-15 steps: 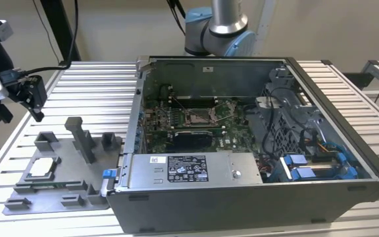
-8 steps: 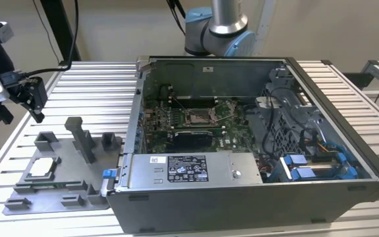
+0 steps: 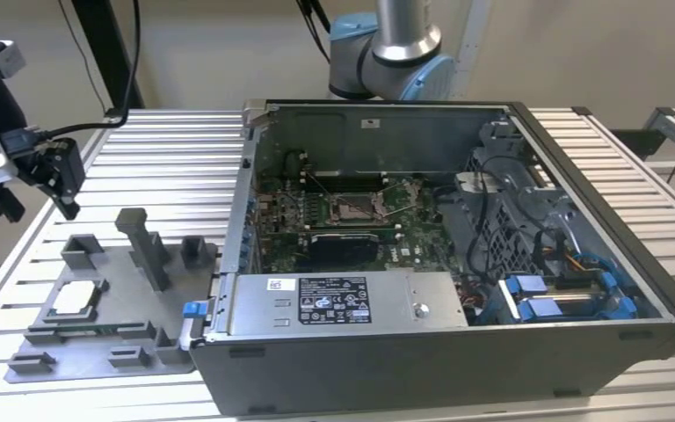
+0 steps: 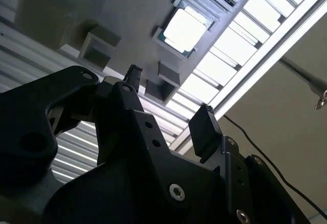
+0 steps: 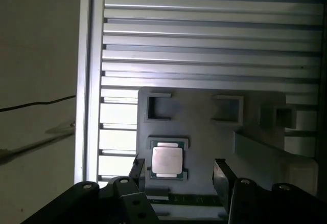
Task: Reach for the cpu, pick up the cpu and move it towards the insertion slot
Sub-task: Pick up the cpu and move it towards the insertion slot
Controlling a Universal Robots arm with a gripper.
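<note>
- One gripper (image 5: 179, 175), mine: jaws spread wide, nothing between them. Both black fingers (image 5: 220, 177) show in both wrist views.
- One cpu (image 5: 167, 161): pale silver square, lying flat in its seat on the grey fixture plate (image 3: 120, 308). Untouched.
- In the first wrist view the cpu sits in the gap between my two fingertips, closer to one finger. In the exterior view I'm up off the plate, roughly above the cpu (image 3: 74, 299).
- One fixture plate, flat on the slatted tabletop (image 3: 138, 149) on the exterior view's left. It carries one tall upright post (image 3: 147, 248) and several low grey blocks around the cpu seat.
- One open PC case (image 3: 431, 360), just beside the plate on the exterior view's right, touching or nearly touching its edge; can't tell which.
- One insertion slot (image 3: 353, 208): silver-framed square with a dark centre, on the green motherboard (image 3: 420, 233) inside the case. Nothing seated in it.
- The slot and the cpu are well apart, with the case wall between them.
- One arm column (image 3: 390, 40) rises behind the case.
</note>
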